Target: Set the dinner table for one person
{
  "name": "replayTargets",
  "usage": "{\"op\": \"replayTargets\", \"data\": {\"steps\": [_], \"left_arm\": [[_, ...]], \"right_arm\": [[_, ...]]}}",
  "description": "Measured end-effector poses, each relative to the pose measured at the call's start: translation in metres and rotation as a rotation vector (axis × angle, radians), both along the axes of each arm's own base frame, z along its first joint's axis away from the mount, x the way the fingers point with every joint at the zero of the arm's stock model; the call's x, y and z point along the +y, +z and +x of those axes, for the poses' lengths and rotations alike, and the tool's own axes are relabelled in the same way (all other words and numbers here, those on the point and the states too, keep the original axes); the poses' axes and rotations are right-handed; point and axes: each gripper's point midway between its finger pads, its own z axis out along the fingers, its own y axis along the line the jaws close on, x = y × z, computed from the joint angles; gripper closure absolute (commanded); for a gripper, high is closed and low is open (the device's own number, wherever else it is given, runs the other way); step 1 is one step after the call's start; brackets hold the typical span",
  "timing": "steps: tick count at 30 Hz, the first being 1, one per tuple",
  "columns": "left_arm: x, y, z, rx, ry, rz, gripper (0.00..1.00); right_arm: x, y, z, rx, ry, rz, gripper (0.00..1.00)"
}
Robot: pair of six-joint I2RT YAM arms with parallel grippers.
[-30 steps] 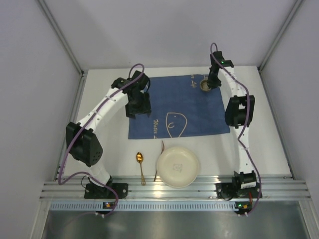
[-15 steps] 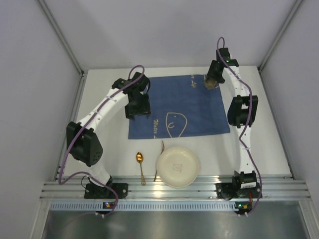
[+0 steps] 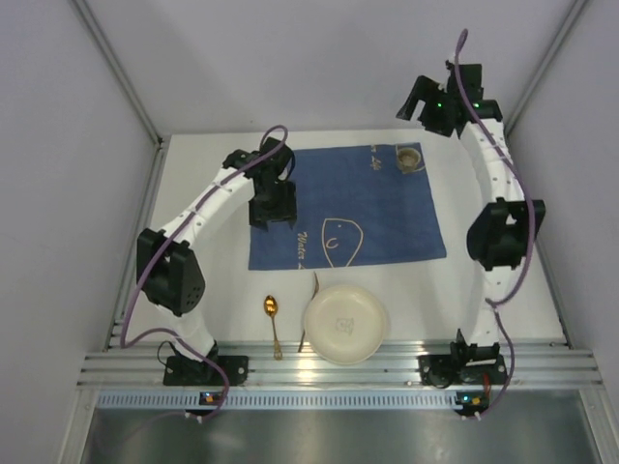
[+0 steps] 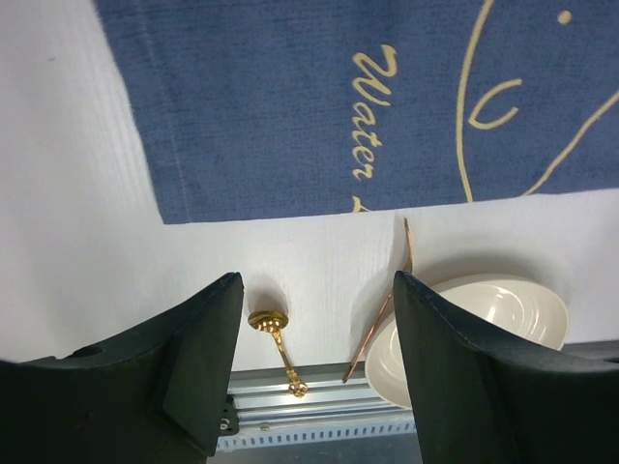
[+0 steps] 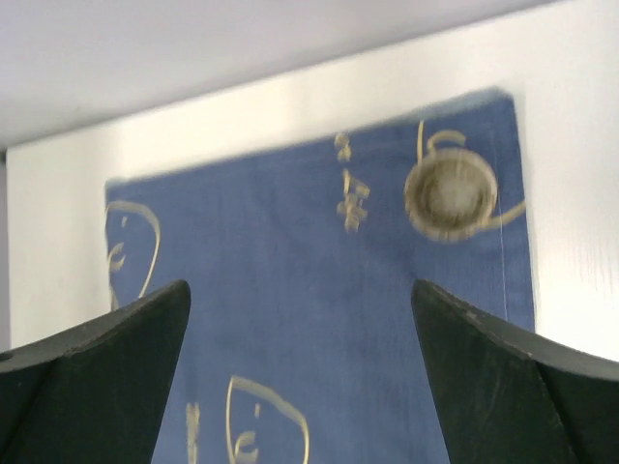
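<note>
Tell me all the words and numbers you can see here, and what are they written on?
"Water": gold curly letters on the blue rectangular cloth, clear in the left wrist view.
More gold marks on the same cloth, beside the small round tan cup: too blurred to read.
A faint mark in the middle of the cream round plate: too small to read.
No numbers can be read anywhere.

White dinner table (image 3: 416,290) carries blue cloth (image 3: 358,203), plate (image 3: 345,324), gold spoon (image 3: 272,307), copper utensil (image 3: 314,288)
</note>
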Motion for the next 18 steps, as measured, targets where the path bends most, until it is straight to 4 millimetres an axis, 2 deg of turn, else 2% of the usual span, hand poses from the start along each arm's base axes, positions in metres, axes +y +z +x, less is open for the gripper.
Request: {"op": "replayTargets", "data": {"steps": [2,3,5,8,13,15,18], "left_arm": [[-0.008,-0.003,0.0,0.015,-0.047,-0.035,0.32],[-0.014,-0.005,-0.002,0.026,-0.083,-0.058,0.32],[-0.024,-0.009,-0.005,0.036,-0.145,-0.092,0.33],[-0.038,-0.029,-0.021,0.074,-0.236,-0.121,0.34],[-0.044,-0.077,-0.081,0.249,-0.351,-0.16,0.34],[-0.042,-0.085,-0.094,0.286,-0.368,-0.171,0.36],[-0.036,-0.086,-0.098,0.275,-0.361,-0.156,0.37]], "right_arm": [[0.005,0.028,-0.034,-0.037,0.035,0.013,0.02],[0.006,0.034,-0.053,-0.036,0.05,0.017,0.02],[0.007,0.034,-0.089,-0.021,0.074,0.02,0.02],[0.006,-0.003,-0.136,0.076,0.096,0.014,0.02],[-0.001,-0.095,-0.205,0.339,0.097,-0.01,0.02],[-0.003,-0.111,-0.223,0.401,0.098,-0.013,0.02],[-0.003,-0.114,-0.234,0.42,0.099,-0.013,0.02]]}}
